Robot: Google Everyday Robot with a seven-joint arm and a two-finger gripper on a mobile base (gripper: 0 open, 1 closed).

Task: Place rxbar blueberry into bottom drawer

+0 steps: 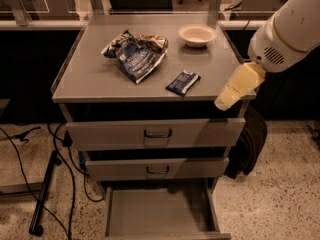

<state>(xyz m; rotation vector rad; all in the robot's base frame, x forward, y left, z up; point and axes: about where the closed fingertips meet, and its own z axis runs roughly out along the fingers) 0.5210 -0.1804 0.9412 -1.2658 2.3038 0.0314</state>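
claw [226, 100] right of rxbar blueberry [183, 82], bottom drawer [156, 210] open

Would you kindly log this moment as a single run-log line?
gripper: at right front corner of cabinet top | rxbar blueberry: on cabinet top, ungrasped | bottom drawer: open

One high camera looks down on the cabinet [95, 79] front, gripper [227, 98] at right.

Crumpled chip bag [136, 54] on cabinet top [90, 79]; white bowl [197, 35] back right; black pole [44, 191] on floor left.
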